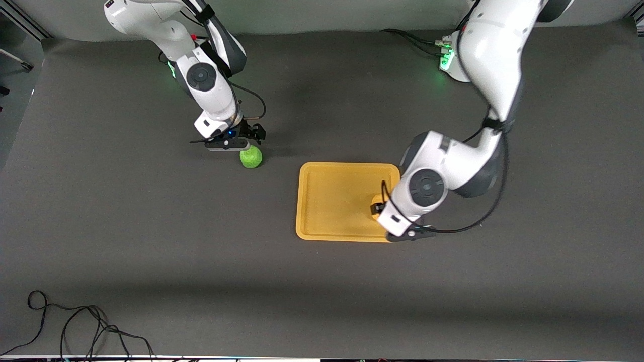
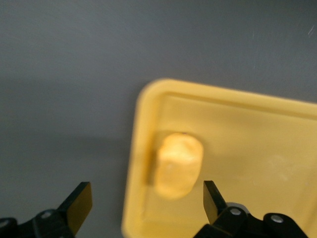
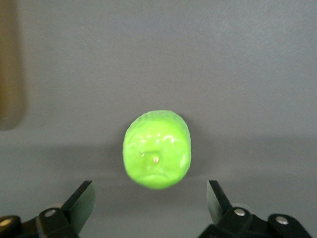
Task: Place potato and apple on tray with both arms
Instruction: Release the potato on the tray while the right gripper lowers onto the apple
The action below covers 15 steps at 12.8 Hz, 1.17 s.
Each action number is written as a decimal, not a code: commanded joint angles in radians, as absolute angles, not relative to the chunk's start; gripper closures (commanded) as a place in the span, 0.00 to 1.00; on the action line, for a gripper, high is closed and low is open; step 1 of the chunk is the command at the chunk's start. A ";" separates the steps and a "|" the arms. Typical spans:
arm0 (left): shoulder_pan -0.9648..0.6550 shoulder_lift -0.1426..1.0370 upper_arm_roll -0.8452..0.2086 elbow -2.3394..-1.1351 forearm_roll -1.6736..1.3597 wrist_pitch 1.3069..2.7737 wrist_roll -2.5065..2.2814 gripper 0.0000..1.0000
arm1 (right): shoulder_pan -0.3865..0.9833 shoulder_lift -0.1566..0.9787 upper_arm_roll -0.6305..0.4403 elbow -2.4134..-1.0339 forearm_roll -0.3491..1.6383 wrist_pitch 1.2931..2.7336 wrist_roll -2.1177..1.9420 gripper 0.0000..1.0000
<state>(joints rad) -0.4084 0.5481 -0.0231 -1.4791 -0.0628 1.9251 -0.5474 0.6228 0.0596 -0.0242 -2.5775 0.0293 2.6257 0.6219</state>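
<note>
The yellow-orange tray [image 1: 332, 201] lies mid-table. The potato [image 2: 178, 163] lies in it, close to the rim [image 2: 143, 148] at the left arm's end; in the front view it is mostly hidden under the left hand. My left gripper [image 2: 147, 203] is open and empty, a little above the potato, and it also shows in the front view [image 1: 378, 207]. The green apple [image 1: 250, 157] sits on the dark table toward the right arm's end, apart from the tray. My right gripper [image 1: 250, 142] is open and empty, above the apple [image 3: 156, 148], whose fruit lies just ahead of the fingertips [image 3: 81, 203].
Dark grey mat [image 1: 151, 241] covers the table. A black cable [image 1: 75, 327] lies loose near the front edge at the right arm's end. The left arm's wrist [image 1: 453, 161] hangs over the tray's corner.
</note>
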 commanded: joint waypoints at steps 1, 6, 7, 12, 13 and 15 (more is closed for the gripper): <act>-0.303 0.320 -0.022 -1.520 -0.049 1.751 -0.419 0.00 | 0.630 0.168 -0.034 -2.556 0.025 2.724 0.643 0.00; -0.158 0.123 -0.015 -1.543 0.046 1.665 -0.076 0.00 | 0.624 0.265 -0.035 -2.527 0.025 2.789 0.640 0.46; -0.128 0.089 -0.015 -1.578 0.045 1.667 -0.024 0.00 | 0.620 0.267 -0.035 -2.522 0.025 2.787 0.632 0.53; -0.041 -0.034 -0.012 -1.776 -0.015 1.813 0.114 0.00 | 0.620 0.146 -0.060 -2.357 0.025 2.459 0.627 0.54; -0.022 -0.025 -0.006 -1.775 -0.020 1.810 0.115 0.00 | 0.620 0.108 -0.061 -2.292 0.025 2.339 0.623 0.54; -0.012 0.004 -0.006 -1.758 -0.020 1.789 0.118 0.00 | 0.620 0.054 -0.086 -2.100 0.025 2.030 0.609 0.54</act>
